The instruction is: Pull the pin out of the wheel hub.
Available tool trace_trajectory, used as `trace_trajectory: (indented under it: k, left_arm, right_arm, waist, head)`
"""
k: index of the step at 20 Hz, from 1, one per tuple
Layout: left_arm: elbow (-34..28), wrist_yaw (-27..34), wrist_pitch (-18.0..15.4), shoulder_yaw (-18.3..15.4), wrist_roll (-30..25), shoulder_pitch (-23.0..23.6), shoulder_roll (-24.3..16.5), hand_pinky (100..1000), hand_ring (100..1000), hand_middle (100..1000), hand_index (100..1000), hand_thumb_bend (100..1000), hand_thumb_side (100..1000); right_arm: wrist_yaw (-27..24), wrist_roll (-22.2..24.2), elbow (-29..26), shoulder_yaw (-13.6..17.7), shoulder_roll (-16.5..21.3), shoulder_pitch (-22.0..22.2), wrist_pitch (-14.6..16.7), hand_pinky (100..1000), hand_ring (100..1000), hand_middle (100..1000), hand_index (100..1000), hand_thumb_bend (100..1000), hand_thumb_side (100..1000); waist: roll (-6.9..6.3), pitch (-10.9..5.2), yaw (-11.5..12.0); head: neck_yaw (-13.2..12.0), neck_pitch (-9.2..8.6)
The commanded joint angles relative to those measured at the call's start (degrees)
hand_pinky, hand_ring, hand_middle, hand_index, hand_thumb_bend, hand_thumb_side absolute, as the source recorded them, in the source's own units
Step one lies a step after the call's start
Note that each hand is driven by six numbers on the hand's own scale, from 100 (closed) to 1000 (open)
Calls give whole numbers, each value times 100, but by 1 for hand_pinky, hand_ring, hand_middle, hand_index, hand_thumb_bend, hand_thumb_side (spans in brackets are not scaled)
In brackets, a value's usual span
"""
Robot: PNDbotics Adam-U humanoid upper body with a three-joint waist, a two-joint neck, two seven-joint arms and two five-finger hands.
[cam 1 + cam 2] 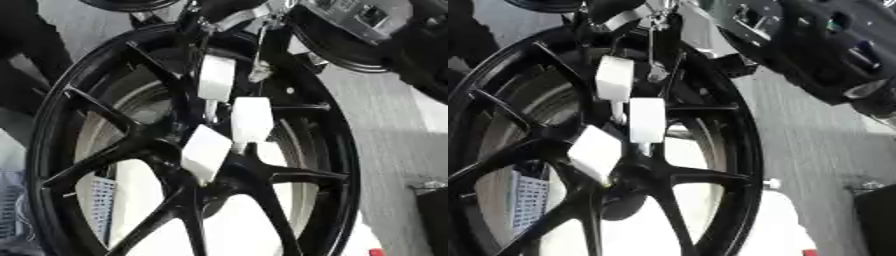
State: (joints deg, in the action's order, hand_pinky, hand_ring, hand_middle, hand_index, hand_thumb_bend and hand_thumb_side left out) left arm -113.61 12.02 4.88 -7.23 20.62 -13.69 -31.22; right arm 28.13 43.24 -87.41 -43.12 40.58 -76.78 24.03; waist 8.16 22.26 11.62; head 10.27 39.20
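I reach my right hand [229, 127] down from above into the middle of the black wheel hub [232, 177], because the pin must sit there; I cannot see the pin itself, and I cannot tell whether my white-padded fingertips [206, 152] grasp it. The wheel is glossy black with thin spokes, standing upright.

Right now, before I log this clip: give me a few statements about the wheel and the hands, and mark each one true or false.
1. The wheel is black, with spokes. True.
2. The right hand is down at the wheel hub. True.
3. Both hands are on the wheel. False: only the right hand shows.
4. The right hand rests idle in a lower corner. False: it reaches in from the top, over the spokes.
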Motion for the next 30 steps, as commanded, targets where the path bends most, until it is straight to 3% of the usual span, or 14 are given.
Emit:
trace_trajectory:
  k: [1, 15, 21, 30]
  left_arm:
    - [-98, -5, -9, -12, -15, -59, -141, 774, 741, 725, 812, 551, 337]
    - [-98, 9, -2, -11, -27, -82, -136, 774, 735, 714, 811, 548, 338]
    - [-98, 9, 3, -14, -28, -84, -123, 774, 733, 710, 806, 544, 338]
    - [-98, 14, 19, -21, -11, -80, -115, 774, 730, 704, 799, 541, 338]
  right_arm:
    - [-148, 282, 2, 35, 94, -104, 301, 925, 873, 779, 783, 466, 114]
    - [-801, 523, 8, -43, 94, -80, 126, 907, 852, 758, 766, 415, 100]
    - [-851, 566, 60, -41, 65, -68, 92, 896, 818, 654, 678, 383, 100]
    - [-1066, 500, 153, -44, 46, -51, -33, 864, 763, 527, 569, 215, 100]
  waist:
    - [-80, -102, -6]
    - [-61, -108, 26]
    - [-57, -100, 42]
    - [-51, -104, 46]
  head:
    - [37, 4]
    - [141, 52]
    - [159, 36]
    - [181, 49]
